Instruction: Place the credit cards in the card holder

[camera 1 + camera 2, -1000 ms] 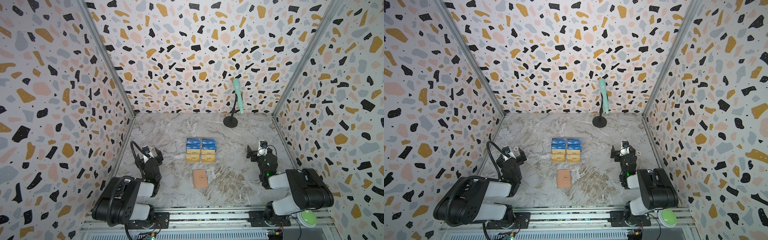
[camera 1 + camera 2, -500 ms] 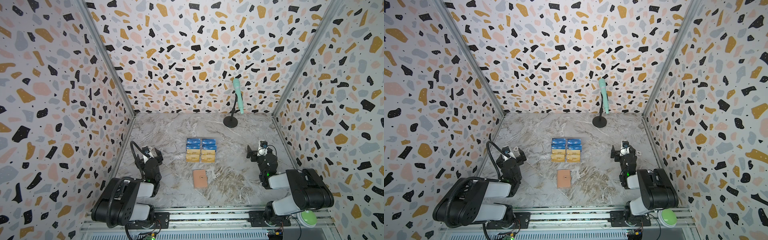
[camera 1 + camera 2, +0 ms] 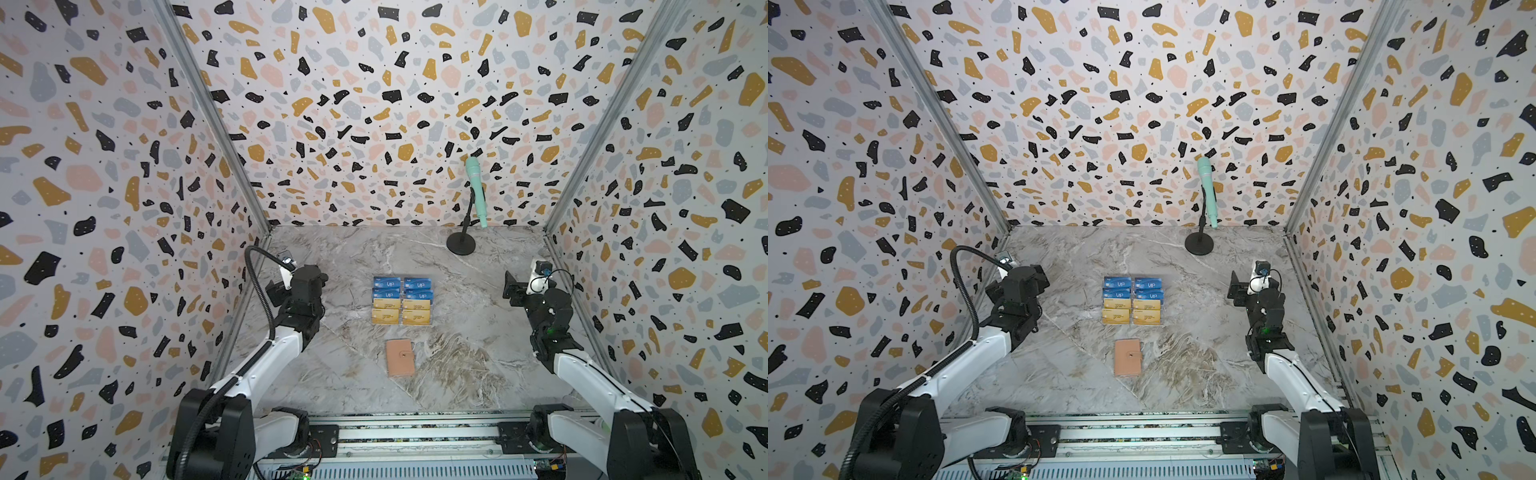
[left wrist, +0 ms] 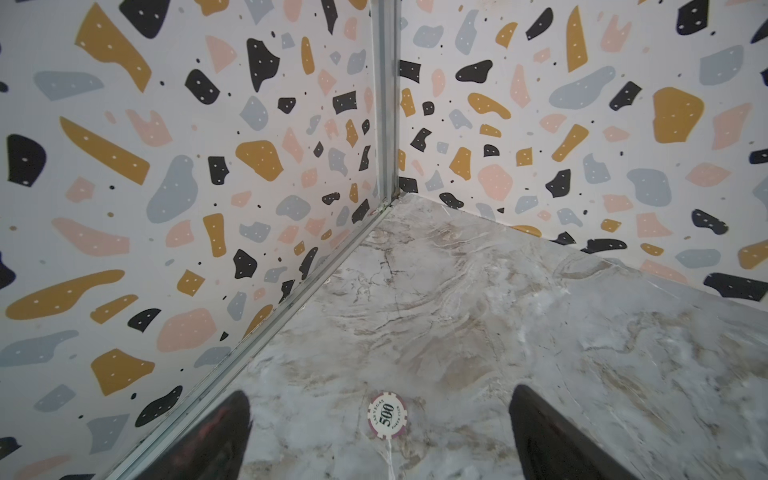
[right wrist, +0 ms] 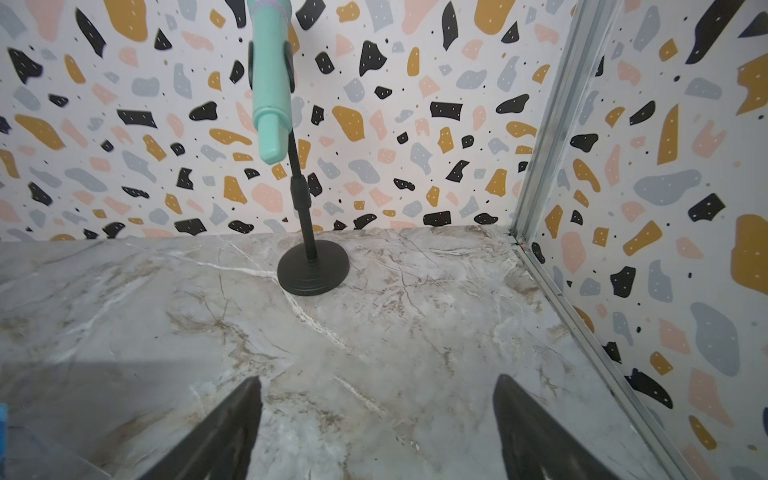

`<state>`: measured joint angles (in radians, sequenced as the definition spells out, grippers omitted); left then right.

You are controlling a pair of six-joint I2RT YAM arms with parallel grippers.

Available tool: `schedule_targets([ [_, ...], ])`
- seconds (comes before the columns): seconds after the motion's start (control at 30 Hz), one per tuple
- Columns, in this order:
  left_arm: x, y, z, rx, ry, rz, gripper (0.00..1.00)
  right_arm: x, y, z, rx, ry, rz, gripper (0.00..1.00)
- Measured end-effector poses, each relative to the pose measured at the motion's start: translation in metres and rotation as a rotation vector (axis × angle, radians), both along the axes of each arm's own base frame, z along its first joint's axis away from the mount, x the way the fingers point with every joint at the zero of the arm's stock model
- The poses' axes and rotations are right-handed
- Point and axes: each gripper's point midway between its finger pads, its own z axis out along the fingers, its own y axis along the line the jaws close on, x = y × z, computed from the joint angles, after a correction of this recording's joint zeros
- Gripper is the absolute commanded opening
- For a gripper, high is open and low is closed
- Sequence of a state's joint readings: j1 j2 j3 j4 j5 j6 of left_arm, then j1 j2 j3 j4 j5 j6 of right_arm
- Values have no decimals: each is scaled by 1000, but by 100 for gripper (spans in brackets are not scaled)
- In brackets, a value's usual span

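Nearest, the closed pink card holder [image 3: 400, 357] lies flat on the marble table [image 3: 478, 365], snap tab on top, nothing touching it. Just behind it and apart from it, the 8 cards [image 3: 401, 300] sit in 2 columns: 4 gold in the nearer rows, 4 blue VIP ones behind. The left gripper [image 4: 380, 394] hangs by the left wall [image 3: 124, 249], well apart from the cards, its jaws spread wide and gripping nothing. A 500 poker chip [image 4: 386, 415] lies on the table below the gap between its fingers. The right gripper [image 5: 378, 379] hovers near the right wall [image 3: 685, 249], its jaws likewise spread and empty. Farthest, a mint microphone [image 3: 476, 191] sits on a black stand [image 3: 461, 244] by the back wall [image 3: 374, 124].
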<state>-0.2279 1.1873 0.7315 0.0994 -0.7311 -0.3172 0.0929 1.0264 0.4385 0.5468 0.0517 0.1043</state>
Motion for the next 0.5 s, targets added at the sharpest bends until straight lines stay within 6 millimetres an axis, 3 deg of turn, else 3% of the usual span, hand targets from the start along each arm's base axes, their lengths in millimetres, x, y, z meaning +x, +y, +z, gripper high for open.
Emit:
schedule_targets([
  [0.2,-22,-52,11,-15,112,-98,79,-14,46,-1,67,132,125,66],
  [0.4,-47,-92,-6,-76,217,-244,73,-45,112,-12,106,298,309,54],
  [0.5,-57,-111,-19,-103,280,-323,69,-67,146,-14,118,369,409,53],
])
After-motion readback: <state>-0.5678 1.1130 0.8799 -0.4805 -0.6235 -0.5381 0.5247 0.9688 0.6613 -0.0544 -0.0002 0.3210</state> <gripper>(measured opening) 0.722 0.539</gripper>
